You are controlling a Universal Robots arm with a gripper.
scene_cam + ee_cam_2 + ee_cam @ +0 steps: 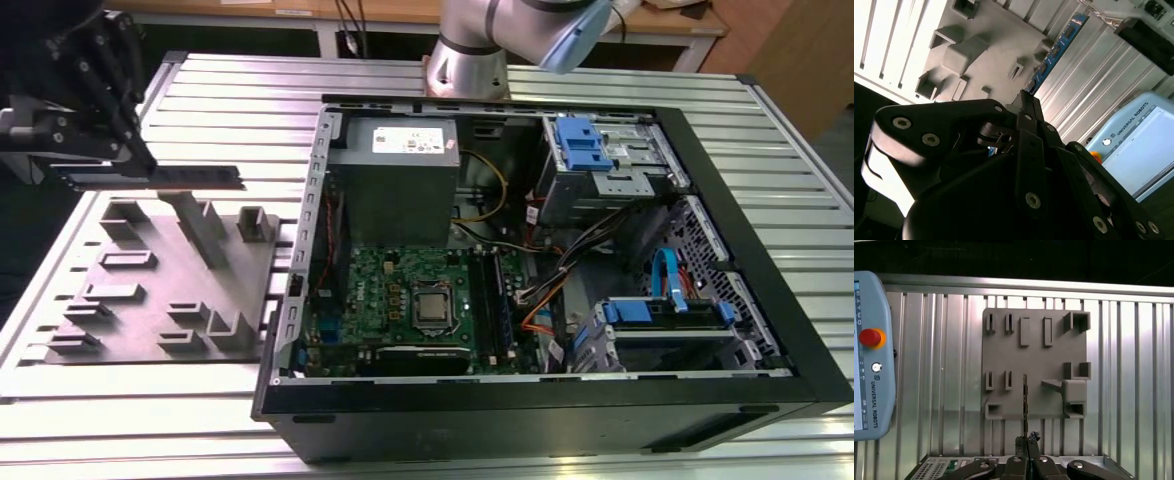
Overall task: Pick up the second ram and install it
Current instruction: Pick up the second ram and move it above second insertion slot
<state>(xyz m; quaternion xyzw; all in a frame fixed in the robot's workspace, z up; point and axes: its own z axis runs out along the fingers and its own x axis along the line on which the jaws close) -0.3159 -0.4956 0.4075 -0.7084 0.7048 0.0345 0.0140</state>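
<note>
The second ram [187, 178] is a long thin stick held level above the grey holder plate [147, 300], at the exterior view's left. My gripper [114, 168] is shut on it near its middle. The ram [1056, 50] shows its blue board and black chips in the second wrist view, running out from the fingertips [1026, 105]. Seen edge-on in the first wrist view, the ram [1025, 402] is a thin dark line over the plate [1034, 355], gripped by the gripper [1027, 440]. The green motherboard [400, 300] with its long black slots [487, 300] lies inside the open computer case [747, 290].
The grey plate carries raised blocks and pockets [200, 230]. A grey power-supply box [398, 170], blue drive brackets [581, 145] and loose cables [534, 300] fill the case. A teach pendant [869, 355] lies on the ribbed metal table [227, 90] beside the plate. The arm's base [467, 60] stands behind the case.
</note>
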